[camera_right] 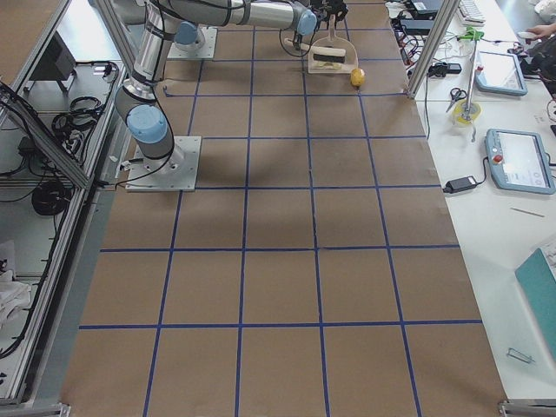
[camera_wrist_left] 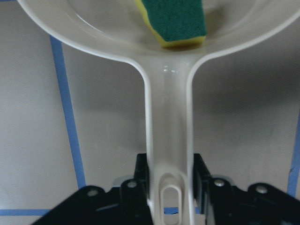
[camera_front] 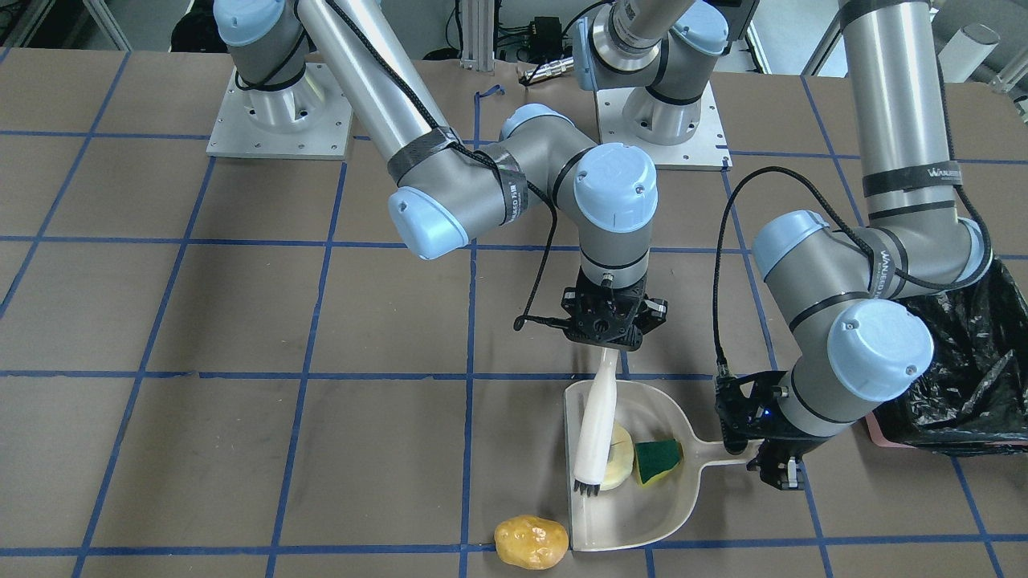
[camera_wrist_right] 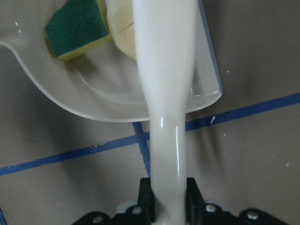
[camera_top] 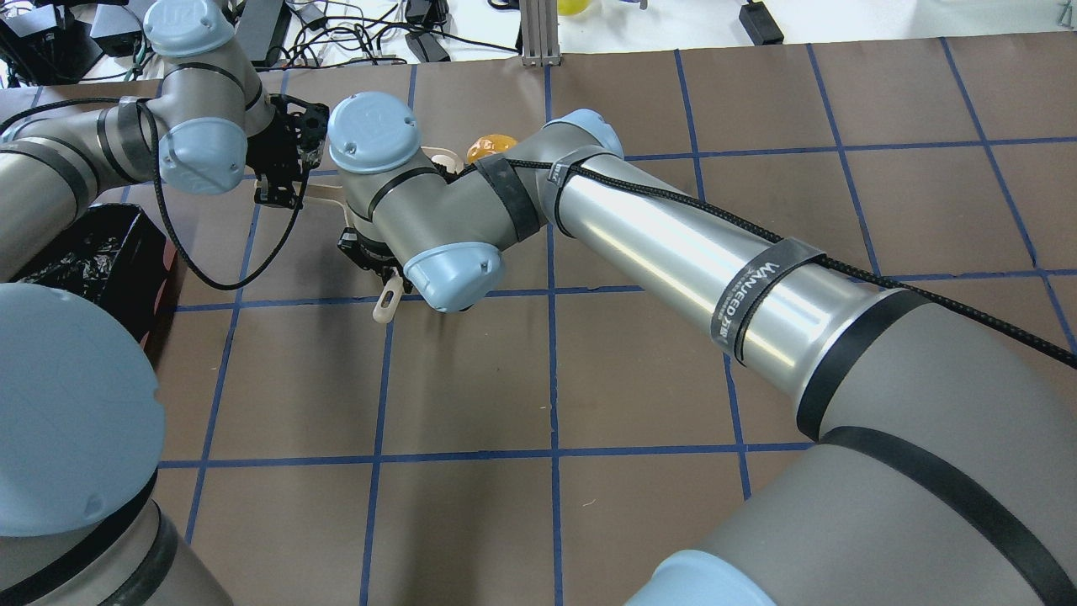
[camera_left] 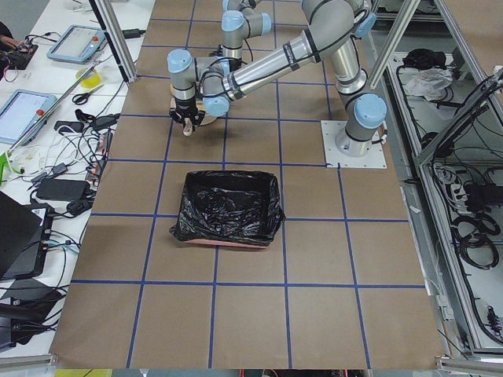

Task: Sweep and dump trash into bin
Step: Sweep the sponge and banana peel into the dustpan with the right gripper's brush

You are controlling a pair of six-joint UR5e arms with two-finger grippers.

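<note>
The beige dustpan (camera_front: 642, 514) lies on the table with the green-and-yellow sponge wedge (camera_front: 657, 460) and the pale yellow squash slice (camera_front: 620, 470) in it. The golden-brown potato lump (camera_front: 531, 542) lies on the table just outside the pan's open edge. My left gripper (camera_front: 775, 474) is shut on the dustpan handle (camera_wrist_left: 168, 140). My right gripper (camera_front: 608, 337) is shut on the brush handle (camera_wrist_right: 164, 93). The brush (camera_front: 596, 425) slants down into the pan, its dark bristles beside the squash slice. The pink bin with the black bag (camera_front: 964, 377) stands close behind my left arm.
Both arm bases (camera_front: 281, 120) stand at the table's robot side. The brown table is marked with a grid of blue tape (camera_front: 321, 375). Cables and equipment lie beyond the far edge (camera_top: 379, 34). The bin shows whole in the exterior left view (camera_left: 228, 208).
</note>
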